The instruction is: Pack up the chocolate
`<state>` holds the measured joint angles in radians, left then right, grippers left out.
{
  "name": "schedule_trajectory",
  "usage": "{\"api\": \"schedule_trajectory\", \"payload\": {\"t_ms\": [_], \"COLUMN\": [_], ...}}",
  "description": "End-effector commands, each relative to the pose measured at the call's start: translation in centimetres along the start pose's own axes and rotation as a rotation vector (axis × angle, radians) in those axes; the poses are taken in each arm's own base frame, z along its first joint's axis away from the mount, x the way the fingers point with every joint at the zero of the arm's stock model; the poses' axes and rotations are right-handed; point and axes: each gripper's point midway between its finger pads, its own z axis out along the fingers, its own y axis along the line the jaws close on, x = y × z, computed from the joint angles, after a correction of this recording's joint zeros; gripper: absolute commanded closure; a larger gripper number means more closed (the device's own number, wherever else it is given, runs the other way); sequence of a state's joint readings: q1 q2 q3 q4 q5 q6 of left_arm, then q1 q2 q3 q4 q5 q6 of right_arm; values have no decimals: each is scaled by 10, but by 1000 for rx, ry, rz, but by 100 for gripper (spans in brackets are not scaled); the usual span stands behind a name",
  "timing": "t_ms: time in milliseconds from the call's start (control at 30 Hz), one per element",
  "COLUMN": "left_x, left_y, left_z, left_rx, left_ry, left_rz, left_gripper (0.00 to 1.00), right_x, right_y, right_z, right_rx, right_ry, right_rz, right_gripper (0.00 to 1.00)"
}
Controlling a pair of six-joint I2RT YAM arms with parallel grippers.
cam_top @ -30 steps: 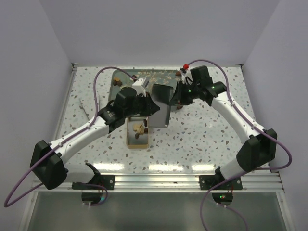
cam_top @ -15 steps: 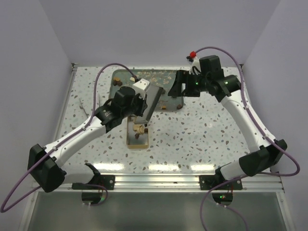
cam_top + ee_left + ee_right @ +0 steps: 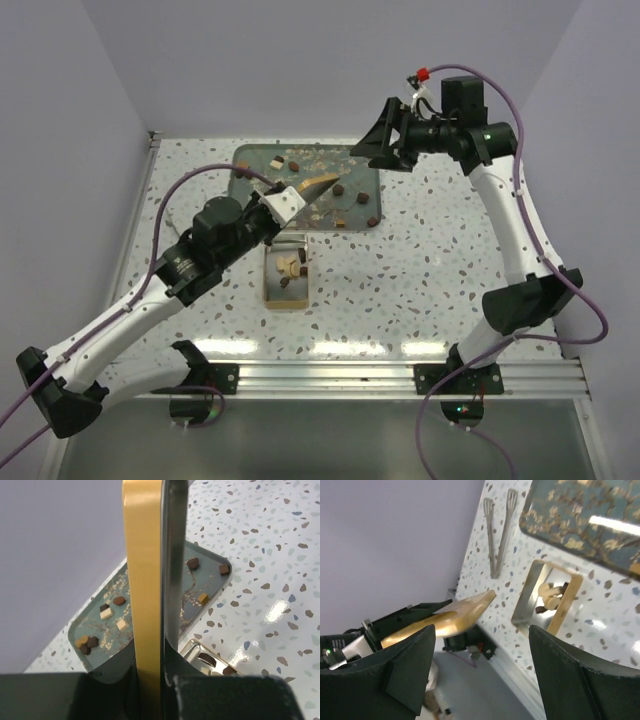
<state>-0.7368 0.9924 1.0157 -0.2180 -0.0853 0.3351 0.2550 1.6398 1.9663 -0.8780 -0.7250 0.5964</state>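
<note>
Now the right claw (image 3: 385, 140) has let go of the gold lid (image 3: 318, 185) and swung up and back, its jaws wide and empty. The left claw (image 3: 285, 203) alone pinches the lid, carrying it tilted above the floral tray (image 3: 245, 175). That leaves the open tin (image 3: 285, 304) uncovered, with a few chocolates (image 3: 290, 266) inside and more loose on the tray, so packing looks unfinished. On the speckled white surface (image 3: 430, 260), metal tongs (image 3: 498, 530) lie off to the left; the walls are plain lilac.

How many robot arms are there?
2. The left arm reaches from the near left toward the tray, gripping the gold lid. The right arm stands at the near right, bent leftward up high.
</note>
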Motion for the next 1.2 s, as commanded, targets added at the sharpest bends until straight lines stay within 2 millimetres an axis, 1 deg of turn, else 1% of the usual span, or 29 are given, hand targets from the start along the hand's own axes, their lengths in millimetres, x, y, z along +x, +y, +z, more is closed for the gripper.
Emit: {"api": "schedule_trajectory", "payload": {"t_ms": [0, 33, 67, 100, 133, 167, 233, 267, 300, 333, 367, 400, 433, 467, 500, 533, 567, 733, 767, 867, 900, 933, 1000, 1033, 1100, 1167], "left_x": [-35, -45, -49, -49, -49, -52, -52, -55, -58, -56, -63, -66, -64, -70, -73, -72, -77, -82, -86, -87, -83, -87, -86, -89, -88, -85], "left_y": [-10, -29, -34, -34, -39, -45, -45, -42, -38, -38, -36, -32, -34, -34, -33, -34, -34, -35, -34, -40, -43, -41, -43, -41, -45, -49], "left_z": [-4, -6, -7, -7, -6, -7, -7, -8, -11, -11, -14, -18, -18, -21, -23, -23, -25, -26, -27, -21, -18, -18, -17, -17, -13, -9], "left_rx": [8, 39, 35, 7, 7, 4, -4, -22, -35, -43, -65, -90, -93, -104, -115, -116, -128, -174, -183, -171, -165, -182, -191, -203, -193, -187], "left_ry": [-120, -155, -165, -152, -148, -153, -152, -164, -174, -171, -200, -206, -209, -236, -250, -257, -283, -331, -348, -358, -353, -372, -384, -396, -395, -388], "left_rz": [177, 211, 244, 321, 350, 374, 418, 426, 457, 477, 484, 522, 540, 546, 563, 573, 572, 627, 625, 640, 651, 646, 658, 655, 675, 687], "left_gripper": [95, 96, 96, 96, 96, 97, 97, 97, 96, 96, 96, 96, 96, 96, 96, 96, 96, 98, 98, 98, 98, 98, 98, 98, 97, 97], "right_x": [18, 19, 21, 26, 26, 27, 33, 36, 36, 49, 53, 59, 67, 73, 80, 83, 88, 93, 94, 96, 96, 96, 99, 100, 105, 105], "right_y": [22, 29, 31, 31, 39, 39, 38, 36, 38, 28, 24, 22, 17, 18, 12, 8, 6, 11, 12, 16, 21, 23, 24, 25, 26, 30], "right_z": [-3, -4, -5, -6, -8, -9, -13, -14, -18, -19, -21, -23, -25, -27, -26, -25, -26, -30, -30, -29, -29, -29, -29, -27, -26, -23], "right_rx": [-131, -172, -194, -208, -246, -255, -245, -228, -213, -167, -142, -131, -120, -127, -120, -114, -111, -138, -142, -175, -192, -197, -199, -204, -210, -231], "right_ry": [102, 105, 112, 122, 129, 137, 161, 170, 169, 211, 220, 236, 262, 277, 294, 303, 310, 324, 330, 344, 349, 348, 357, 365, 384, 383], "right_rz": [131, 130, 150, 178, 205, 224, 251, 252, 234, 235, 227, 224, 223, 227, 239, 249, 257, 264, 272, 285, 285, 285, 294, 294, 317, 309], "right_gripper": [22, 22, 22, 22, 22, 22, 22, 22, 22, 22, 22, 22, 22, 22, 22, 22, 22, 21, 21, 21, 21, 21, 21, 21, 21, 23]}}
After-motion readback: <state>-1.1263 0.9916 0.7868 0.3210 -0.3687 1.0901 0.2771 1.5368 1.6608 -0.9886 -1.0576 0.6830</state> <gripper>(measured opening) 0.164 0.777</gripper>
